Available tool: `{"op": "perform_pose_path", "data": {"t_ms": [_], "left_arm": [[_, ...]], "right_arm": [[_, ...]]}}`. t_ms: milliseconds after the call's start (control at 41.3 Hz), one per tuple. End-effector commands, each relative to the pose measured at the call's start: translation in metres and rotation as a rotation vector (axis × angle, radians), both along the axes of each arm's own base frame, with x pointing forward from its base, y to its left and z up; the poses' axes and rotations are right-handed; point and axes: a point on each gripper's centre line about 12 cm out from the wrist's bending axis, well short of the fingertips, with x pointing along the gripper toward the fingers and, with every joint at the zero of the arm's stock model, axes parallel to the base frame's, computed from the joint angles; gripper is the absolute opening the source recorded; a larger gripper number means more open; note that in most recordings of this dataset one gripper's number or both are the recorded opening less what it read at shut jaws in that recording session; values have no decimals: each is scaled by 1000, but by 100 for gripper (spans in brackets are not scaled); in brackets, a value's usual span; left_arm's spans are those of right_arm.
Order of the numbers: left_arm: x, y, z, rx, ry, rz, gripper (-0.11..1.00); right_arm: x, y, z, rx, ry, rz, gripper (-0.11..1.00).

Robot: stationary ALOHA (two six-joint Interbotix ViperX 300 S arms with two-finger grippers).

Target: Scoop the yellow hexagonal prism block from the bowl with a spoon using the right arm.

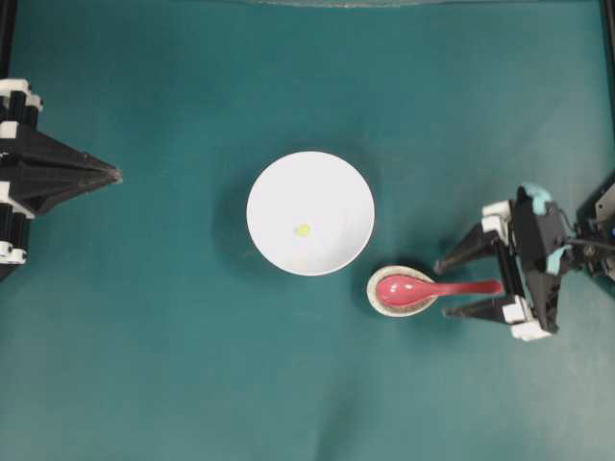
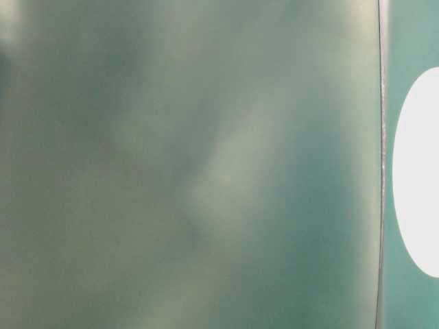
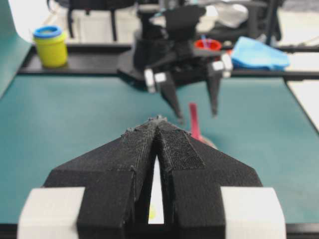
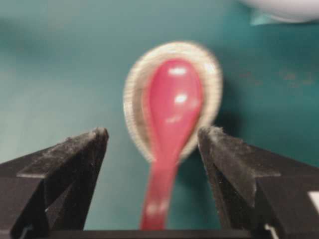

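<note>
Between the right claw's [image 1: 459, 286] spread tips lies the spoon's [image 1: 423, 289] handle

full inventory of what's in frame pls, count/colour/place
bowl: 1, white, table centre
yellow hexagonal prism block: 1, yellow, inside the bowl
spoon: 1, red-pink, scoop on the spoon rest, handle pointing at the right gripper
spoon rest: 1, speckled grey-white, just lower right of the bowl
table: 1, teal surface
jar: 1, yellow with blue lid, beyond the table's far edge
cloth: 1, blue, beyond the far edge
left gripper: 1, black, left edge, shut
right gripper: 1, black with white trim, open astride the spoon handle
</note>
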Motion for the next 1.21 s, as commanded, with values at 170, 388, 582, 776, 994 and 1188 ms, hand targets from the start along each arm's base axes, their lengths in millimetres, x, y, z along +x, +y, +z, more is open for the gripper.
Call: {"op": "perform_pose_path", "data": {"t_ms": [170, 388, 582, 776, 994, 1188], "left_arm": [[3, 0, 9, 4, -20, -1, 0], [3, 0, 6, 5, 9, 0, 0], [3, 0, 5, 5, 17, 0, 0], [3, 0, 4, 5, 18, 0, 0], [3, 0, 5, 5, 17, 0, 0], [3, 0, 4, 5, 18, -2, 0]], "right_arm": [[-1, -5, 8, -44, -150, -94, 69], [-5, 8, -7, -56, -131, -80, 69], [-6, 15, -19, -75, -134, -90, 69], [-8, 21, -29, -95, -98, -61, 69], [-12, 19, -33, -107, -80, -57, 69], [-15, 18, -35, -127, -73, -49, 68]]}}
